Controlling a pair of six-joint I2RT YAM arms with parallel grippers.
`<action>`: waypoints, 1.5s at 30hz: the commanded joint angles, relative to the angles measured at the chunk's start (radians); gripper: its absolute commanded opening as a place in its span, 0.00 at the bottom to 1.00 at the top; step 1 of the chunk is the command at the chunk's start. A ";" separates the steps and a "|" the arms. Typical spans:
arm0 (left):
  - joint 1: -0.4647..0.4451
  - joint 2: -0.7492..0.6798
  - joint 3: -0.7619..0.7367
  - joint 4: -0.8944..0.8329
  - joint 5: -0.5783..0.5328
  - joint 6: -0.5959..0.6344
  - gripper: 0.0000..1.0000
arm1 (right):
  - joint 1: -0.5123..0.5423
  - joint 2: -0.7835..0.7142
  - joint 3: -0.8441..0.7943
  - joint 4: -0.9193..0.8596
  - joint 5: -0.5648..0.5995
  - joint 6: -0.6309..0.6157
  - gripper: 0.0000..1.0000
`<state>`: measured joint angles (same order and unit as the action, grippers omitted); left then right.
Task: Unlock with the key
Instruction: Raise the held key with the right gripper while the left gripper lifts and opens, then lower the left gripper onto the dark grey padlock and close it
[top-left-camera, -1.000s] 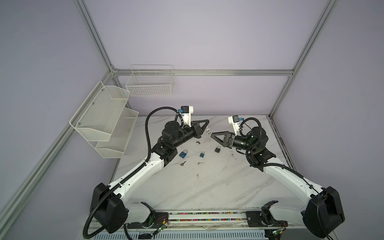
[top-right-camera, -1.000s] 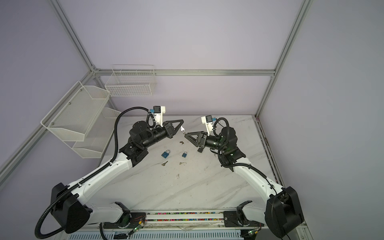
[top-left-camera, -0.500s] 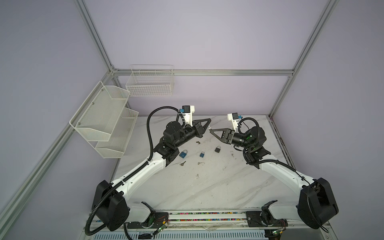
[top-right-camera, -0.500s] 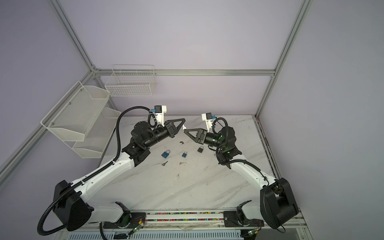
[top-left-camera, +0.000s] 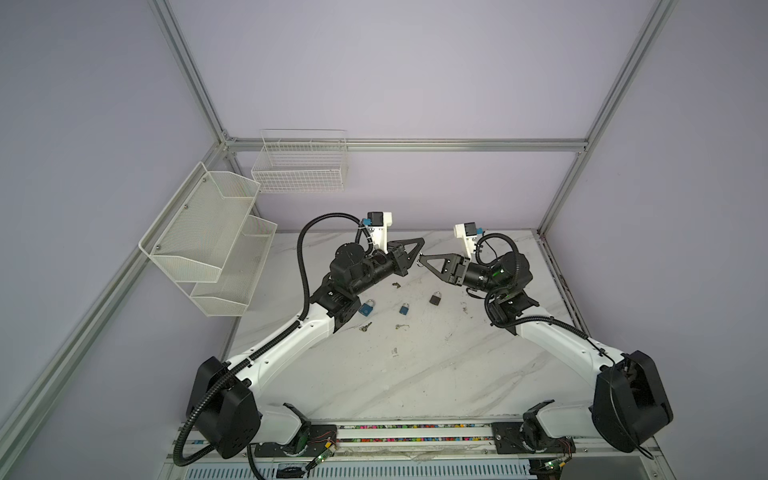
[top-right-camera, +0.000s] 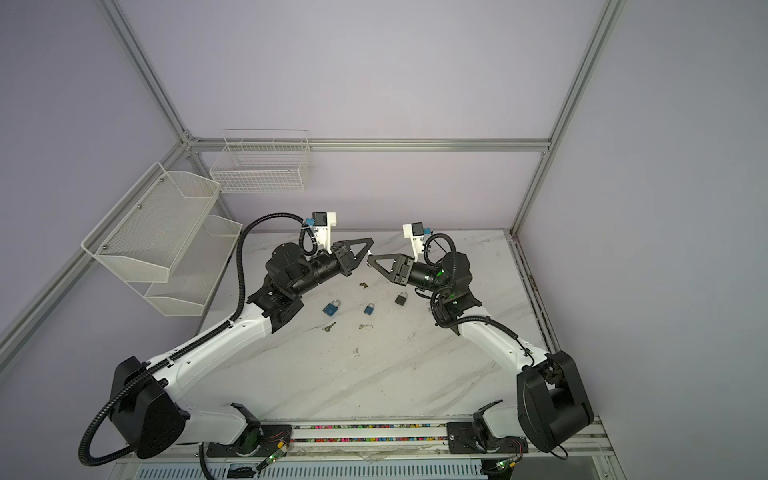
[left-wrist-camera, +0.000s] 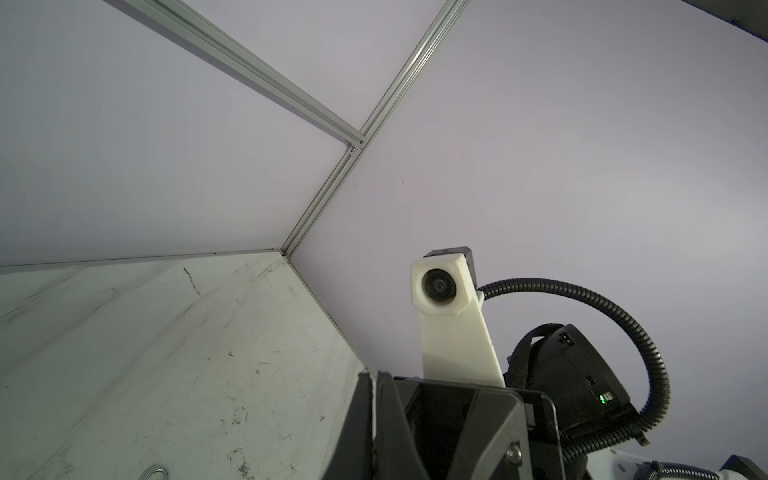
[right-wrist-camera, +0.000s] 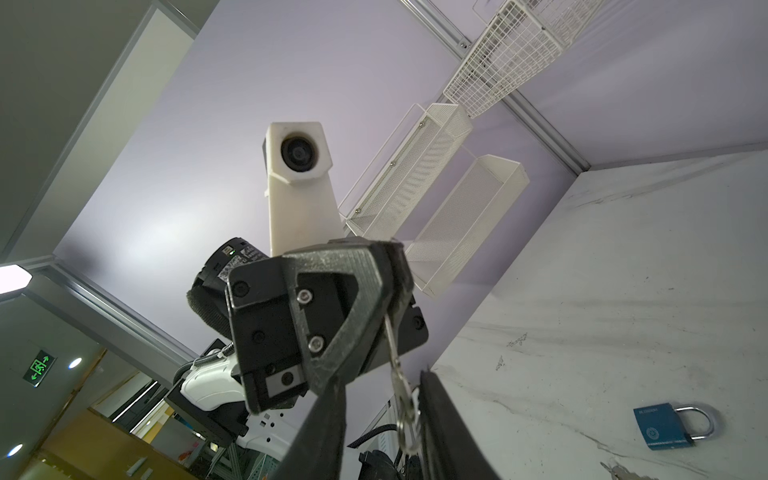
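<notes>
Both grippers hang above the marble table (top-left-camera: 415, 374) with their tips meeting in mid-air. My left gripper (top-left-camera: 419, 248) (top-right-camera: 368, 249) (left-wrist-camera: 374, 376) is shut on a silver key (right-wrist-camera: 395, 357), which dangles from its tips with a ring (right-wrist-camera: 405, 428) at its end. My right gripper (top-left-camera: 421, 259) (top-right-camera: 370, 259) (right-wrist-camera: 378, 378) is open, and the key and ring hang between its fingers, close to one finger (right-wrist-camera: 440, 432). Below on the table lie two blue padlocks (top-left-camera: 366, 307) (top-left-camera: 405, 308) and a dark padlock (top-left-camera: 435, 299). One blue padlock (right-wrist-camera: 665, 424) also shows in the right wrist view.
Loose keys (top-left-camera: 365, 327) (top-left-camera: 402, 326) (top-left-camera: 397, 285) lie among the padlocks. White mesh shelves (top-left-camera: 208, 249) hang on the left wall and a wire basket (top-left-camera: 299, 166) on the back wall. Aluminium frame posts (top-left-camera: 561, 187) mark the corners.
The right gripper has stayed close to the left gripper's tip, and its jaws have narrowed around the hanging key. The left gripper stays shut on the key.
</notes>
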<state>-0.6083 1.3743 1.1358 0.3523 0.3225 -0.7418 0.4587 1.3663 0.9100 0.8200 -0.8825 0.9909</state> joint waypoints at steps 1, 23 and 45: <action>-0.004 -0.003 -0.019 0.054 0.015 -0.008 0.00 | -0.004 0.002 0.018 0.064 -0.016 0.022 0.31; -0.005 -0.018 -0.027 0.057 -0.016 0.001 0.00 | -0.004 0.001 -0.010 0.061 0.000 0.011 0.18; -0.004 -0.027 -0.029 0.051 -0.041 0.015 0.00 | -0.017 -0.050 0.022 -0.129 0.055 -0.095 0.00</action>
<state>-0.6121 1.3743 1.1347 0.3653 0.3027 -0.7410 0.4561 1.3571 0.9058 0.7883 -0.8532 0.9512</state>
